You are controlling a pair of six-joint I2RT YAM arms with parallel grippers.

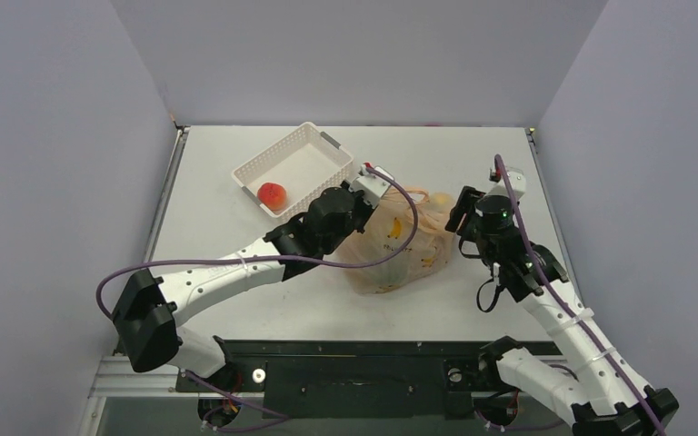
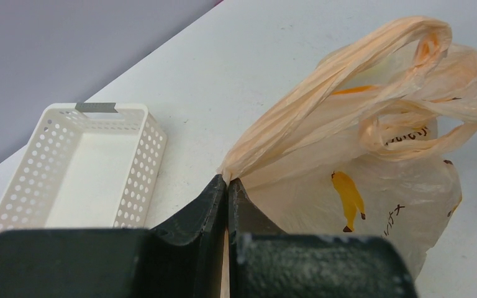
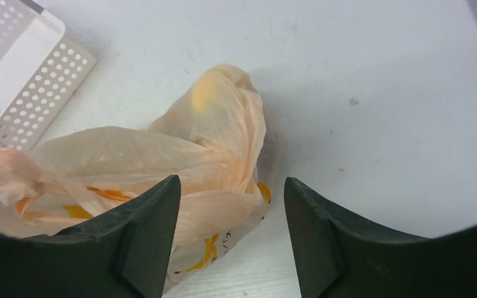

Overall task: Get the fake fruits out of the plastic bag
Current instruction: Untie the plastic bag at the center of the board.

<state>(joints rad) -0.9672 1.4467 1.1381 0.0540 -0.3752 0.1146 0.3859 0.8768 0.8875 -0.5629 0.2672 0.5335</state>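
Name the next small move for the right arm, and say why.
Probably close the right gripper on the plastic bag film between its open fingers: the left gripper pinches one handle, so pulling apart could open the mouth.

Bright, even, diffuse light, soft shadow beside the plastic bag [image 3: 223,124] on the table [image 3: 379,93], all views sharp.

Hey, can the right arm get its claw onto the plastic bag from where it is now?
Probably yes. The right claw is open with the plastic bag lying right at its fingers, nothing between them. The left claw pinches a handle on the other side, clear of it.
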